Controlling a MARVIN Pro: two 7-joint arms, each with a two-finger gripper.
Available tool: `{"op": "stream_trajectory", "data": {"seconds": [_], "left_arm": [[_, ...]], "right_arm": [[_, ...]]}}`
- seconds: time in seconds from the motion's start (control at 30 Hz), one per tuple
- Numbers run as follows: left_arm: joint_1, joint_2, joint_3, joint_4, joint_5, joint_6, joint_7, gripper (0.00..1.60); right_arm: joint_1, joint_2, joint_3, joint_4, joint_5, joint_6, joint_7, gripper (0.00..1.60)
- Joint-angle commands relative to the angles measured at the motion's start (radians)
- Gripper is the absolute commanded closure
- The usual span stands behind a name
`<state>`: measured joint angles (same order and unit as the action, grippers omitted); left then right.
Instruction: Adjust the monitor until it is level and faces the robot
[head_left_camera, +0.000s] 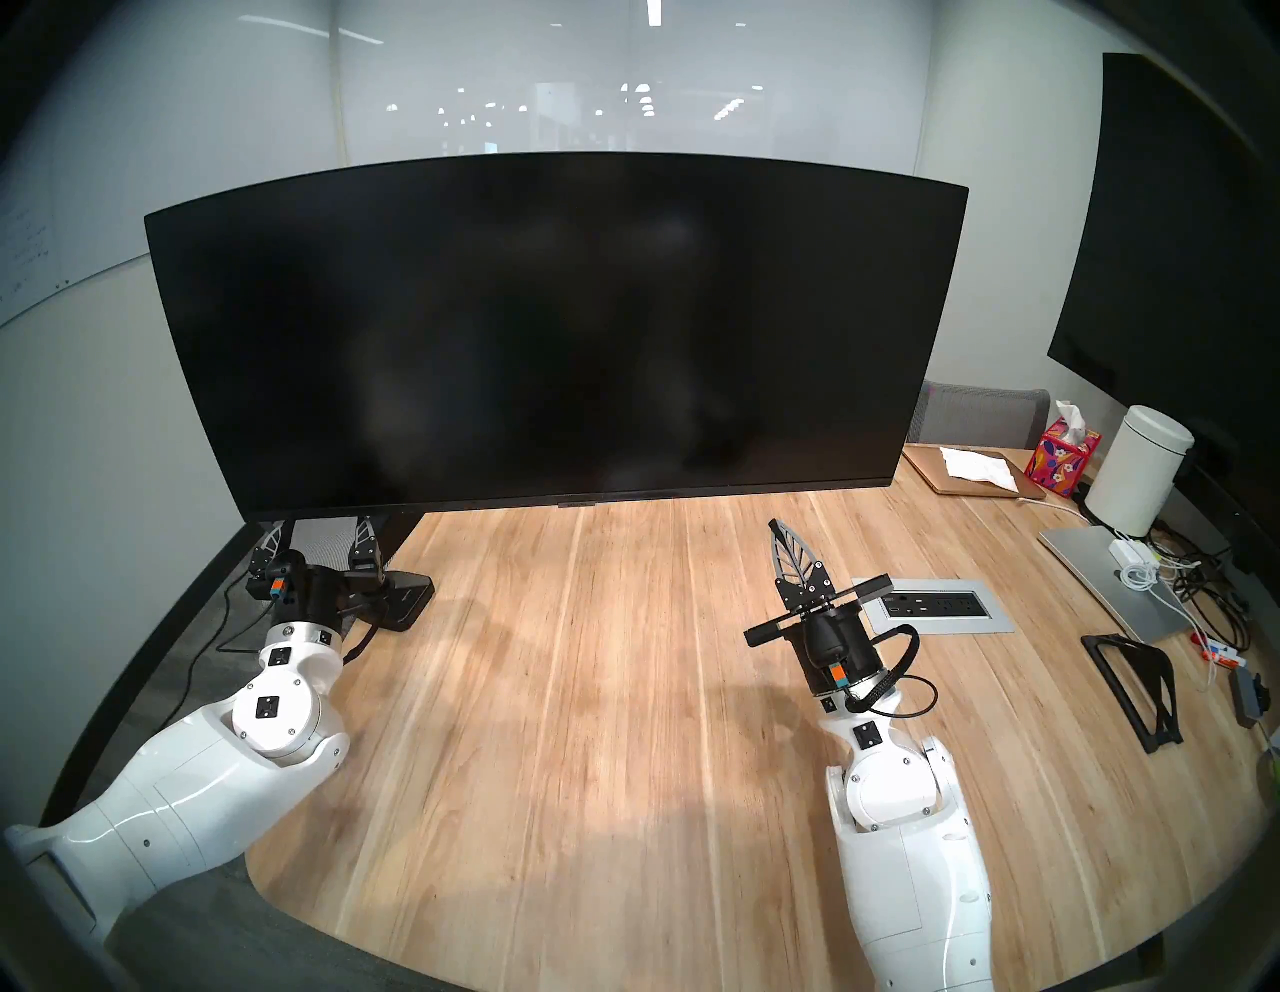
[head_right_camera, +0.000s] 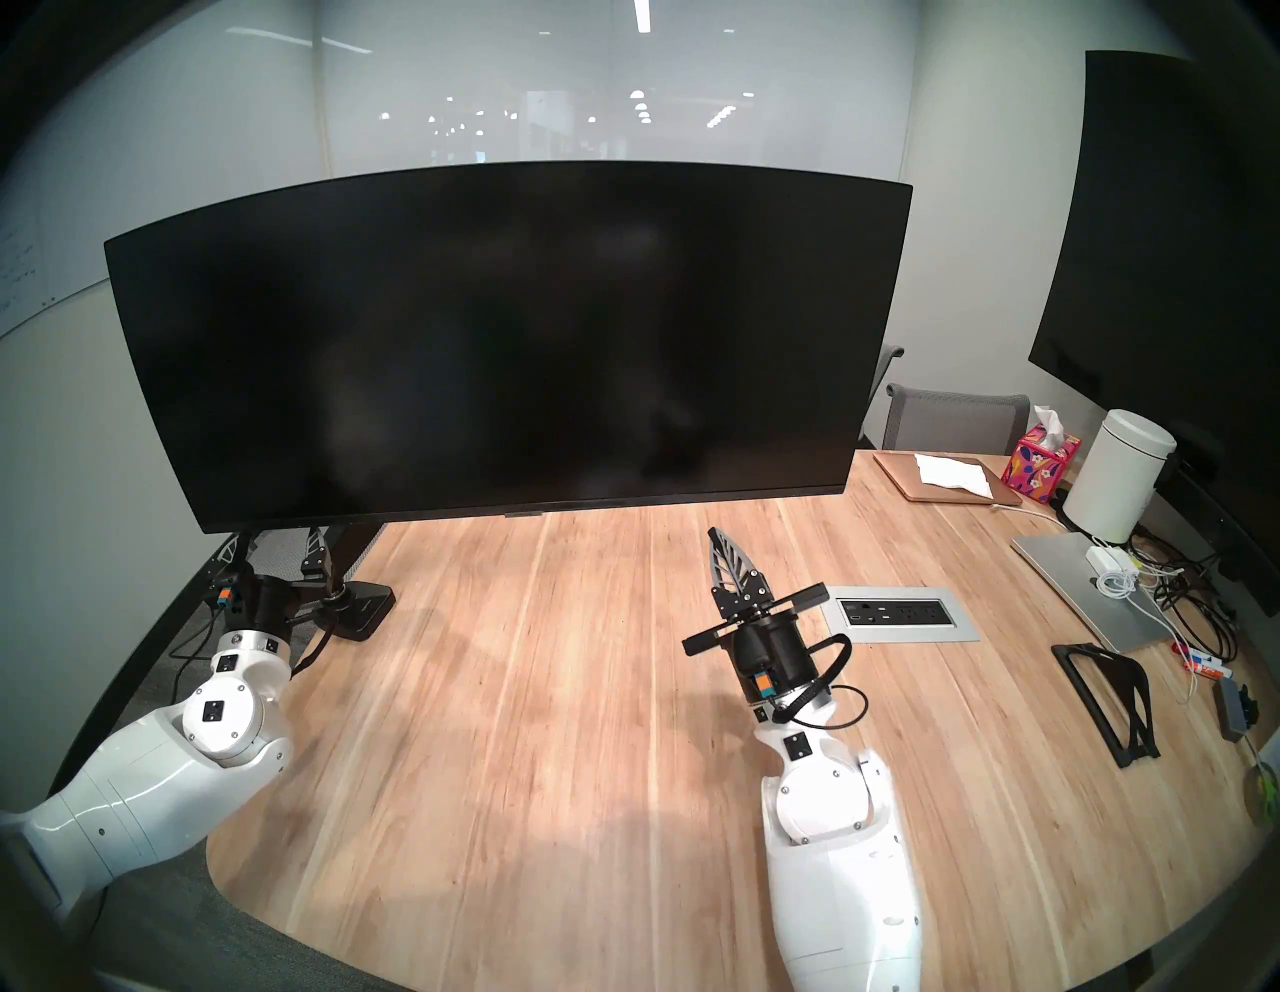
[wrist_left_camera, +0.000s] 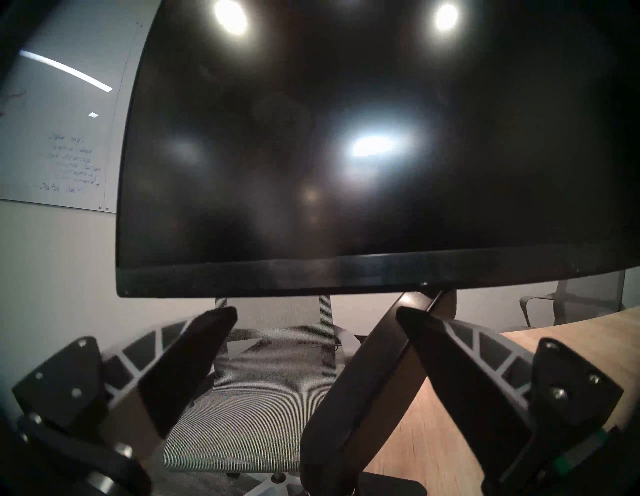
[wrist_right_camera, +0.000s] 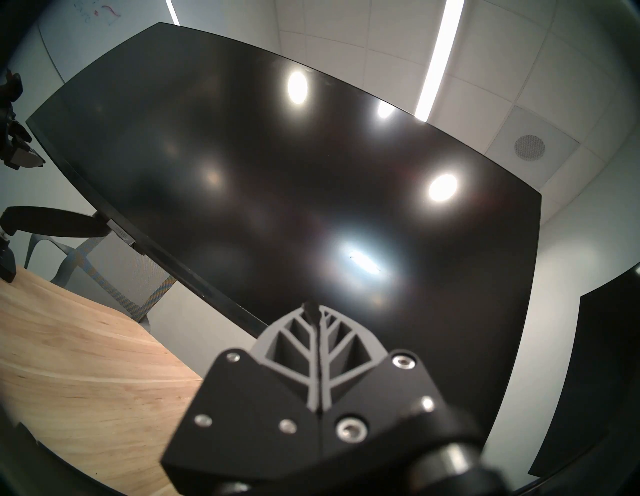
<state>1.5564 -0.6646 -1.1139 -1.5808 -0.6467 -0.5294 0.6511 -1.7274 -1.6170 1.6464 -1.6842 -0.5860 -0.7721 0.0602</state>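
Observation:
The monitor (head_left_camera: 554, 332) is a wide curved black screen, dark, hanging over the wooden table (head_left_camera: 589, 693) on a black arm with a flat base (head_left_camera: 409, 596). In the head views its right end sits slightly higher than its left. My left gripper (head_left_camera: 320, 533) is open just below the monitor's lower left corner, not touching it. In the left wrist view the gripper (wrist_left_camera: 313, 311) points up at the bottom bezel (wrist_left_camera: 311, 273), with the monitor arm (wrist_left_camera: 363, 381) between its fingers. My right gripper (head_left_camera: 781, 530) is shut and empty, pointing up below the screen's lower right part (wrist_right_camera: 311, 306).
A flat black wall screen (head_left_camera: 1191, 242) is at the right. On the table's right side are a silver laptop (head_left_camera: 1108, 582), white canister (head_left_camera: 1143, 478), tissue box (head_left_camera: 1067, 457), outlet panel (head_left_camera: 942, 609), black stand (head_left_camera: 1136, 686) and cables. A mesh chair (wrist_left_camera: 273, 363) stands behind the monitor.

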Motion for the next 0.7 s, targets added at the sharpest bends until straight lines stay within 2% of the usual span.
{"op": "stream_trajectory", "data": {"seconds": [0.0,0.67], "left_arm": [[-0.023,0.006,-0.014,-0.002,0.002,-0.007,-0.004,0.0],[-0.025,0.009,-0.017,-0.001,0.009,-0.014,-0.005,0.0]], "right_arm": [[0.009,0.001,-0.002,-0.016,0.004,-0.005,-0.002,1.47],[0.009,0.001,-0.002,-0.016,0.004,-0.005,-0.002,1.47]]}}
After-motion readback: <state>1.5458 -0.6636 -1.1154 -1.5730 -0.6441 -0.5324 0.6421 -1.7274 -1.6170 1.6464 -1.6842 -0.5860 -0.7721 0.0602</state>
